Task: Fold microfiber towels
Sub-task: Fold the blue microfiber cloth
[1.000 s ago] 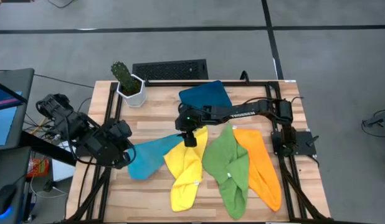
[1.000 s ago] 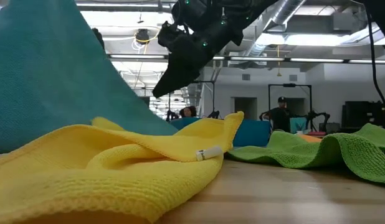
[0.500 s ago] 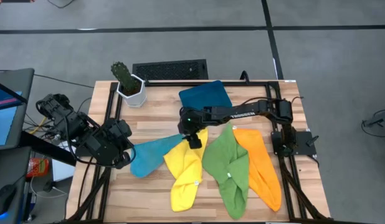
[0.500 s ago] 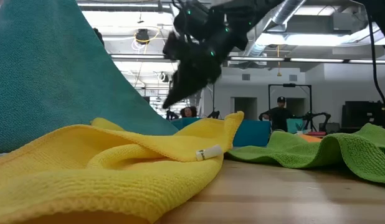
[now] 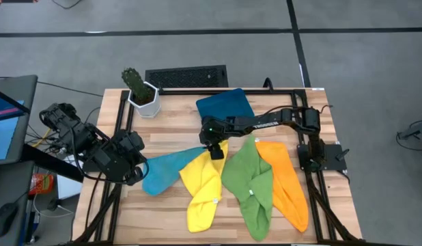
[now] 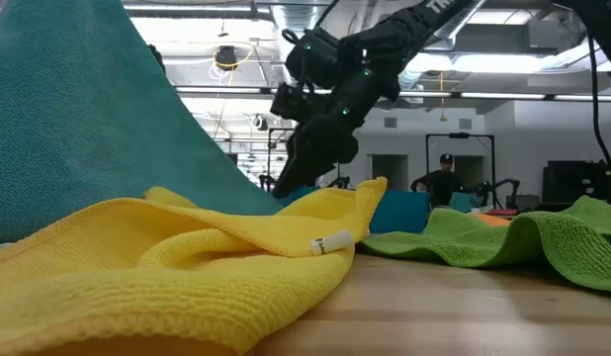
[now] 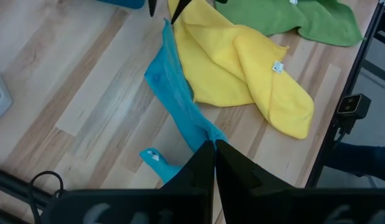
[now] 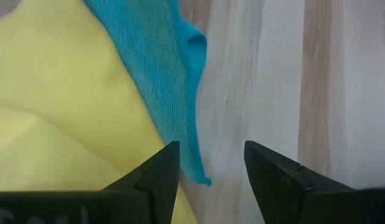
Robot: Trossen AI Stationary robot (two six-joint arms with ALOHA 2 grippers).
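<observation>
Blue towel [image 8: 174, 81] corner lies between open right fingers [image 8: 276, 180].

- The left gripper [image 5: 137, 174] sits at the table's left edge, fingers pressed together, its arm reaching in from off the left side.
- The right arm stretches from the right side toward mid-table, wrist bent downward.
- The right gripper [image 5: 216, 152] points down, fingers [image 8: 156, 174] spread apart, the blue towel's corner between them.
</observation>
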